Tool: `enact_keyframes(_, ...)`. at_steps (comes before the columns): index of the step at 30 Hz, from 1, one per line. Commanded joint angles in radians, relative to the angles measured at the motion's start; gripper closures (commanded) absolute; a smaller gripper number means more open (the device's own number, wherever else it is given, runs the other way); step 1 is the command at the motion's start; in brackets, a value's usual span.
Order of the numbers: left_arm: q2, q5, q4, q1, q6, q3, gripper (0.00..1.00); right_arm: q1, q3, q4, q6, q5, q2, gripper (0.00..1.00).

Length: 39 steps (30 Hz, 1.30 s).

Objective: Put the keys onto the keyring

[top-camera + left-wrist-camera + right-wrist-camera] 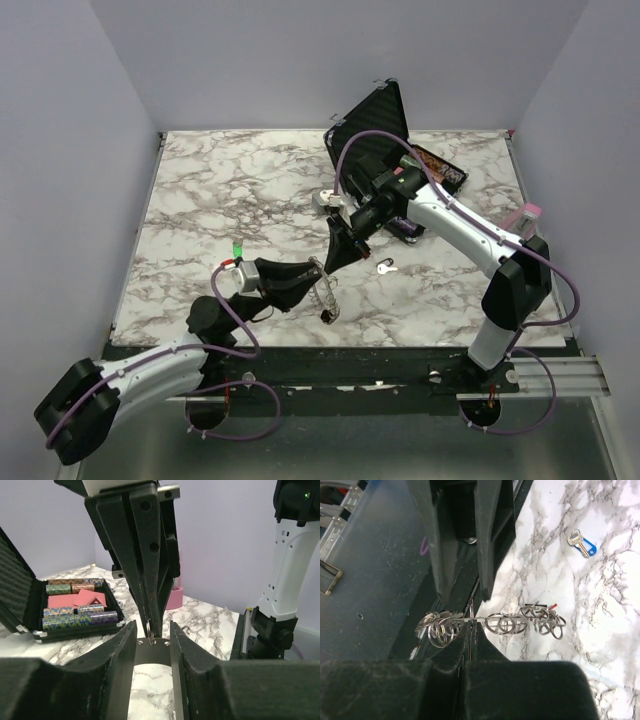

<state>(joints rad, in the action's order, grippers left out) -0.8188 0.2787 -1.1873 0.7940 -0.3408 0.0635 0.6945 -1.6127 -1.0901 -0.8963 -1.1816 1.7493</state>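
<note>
Reaches low and forward from the near-left base, forearm lying almost flat, with the left end effector [316, 275] pointing to the right and its fingers [120, 655] standing apart with a clear gap. From the near-right base, goes up to a high elbow, runs back and leftward, then turns at the wrist down and to the left, ending in the right end effector [330, 262] with fingers [485, 645] pressed flat together on one ring of the keyring [500, 624]. Meets tip to tip, the right end effector coming nearly level into the gap of the left one; contact between the two not possible to tell.
</note>
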Motion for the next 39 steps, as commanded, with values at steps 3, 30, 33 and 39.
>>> enact_keyframes(3,0.206,-0.088,0.332,0.005,0.039,0.045,0.53,0.007,-0.024,0.01,0.043,0.114,-0.016,0.99)
enact_keyframes(30,0.076,-0.036,0.635,0.004,0.046,0.248,0.57,0.008,-0.053,0.006,0.073,0.218,-0.024,0.99)
enact_keyframes(33,0.07,-0.029,0.629,0.004,0.051,0.251,0.6,0.01,-0.052,0.007,0.073,0.218,-0.02,0.99)
enact_keyframes(39,0.037,-0.006,0.603,0.002,0.051,0.262,0.68,0.01,-0.055,-0.001,0.071,0.214,-0.014,0.99)
